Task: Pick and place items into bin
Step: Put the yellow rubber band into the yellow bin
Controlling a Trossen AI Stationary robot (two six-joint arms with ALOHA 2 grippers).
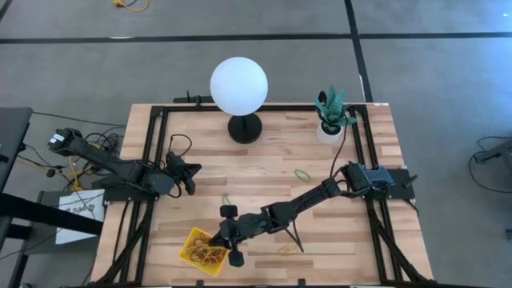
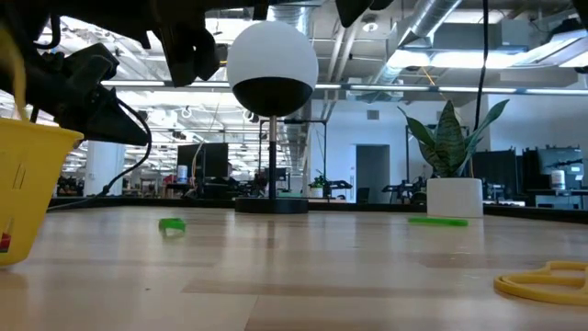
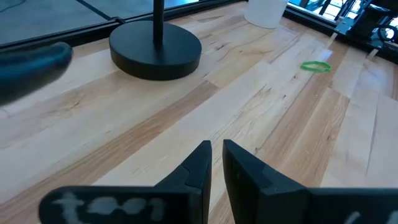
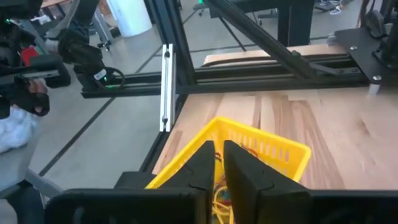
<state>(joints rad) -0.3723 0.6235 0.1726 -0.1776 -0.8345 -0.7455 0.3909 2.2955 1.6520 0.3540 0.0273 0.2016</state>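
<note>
The yellow bin (image 1: 186,254) (image 4: 280,149) (image 2: 28,184) sits near the table's near-left edge with several tangled rubber bands inside. My right gripper (image 1: 218,238) (image 4: 217,152) reaches over it from the right, fingers shut. A thin yellowish band (image 2: 11,74) hangs above the bin. Loose bands lie flat on the table: a green one (image 1: 302,174) (image 3: 316,66), another green one (image 1: 226,198) (image 2: 172,223), and a yellowish one (image 1: 288,250) (image 2: 547,280). My left gripper (image 1: 190,178) (image 3: 216,149) is shut and hovers over bare wood at the table's left. My right gripper seems to pinch a yellowish rubber band between its fingertips; a bit of yellow (image 4: 217,163) shows in the narrow slit. The fingers slant down from the table's right. The band (image 2: 11,74) hangs slack, clear of the table, over the bin. Which part is pinched cannot be seen.
A lamp with a white globe (image 1: 238,86) stands on a black base (image 3: 155,46) at the far middle. A potted plant (image 1: 330,120) is at the far right. Black frame rails (image 1: 152,160) run along both sides of the table. Bare wood lies between the arms.
</note>
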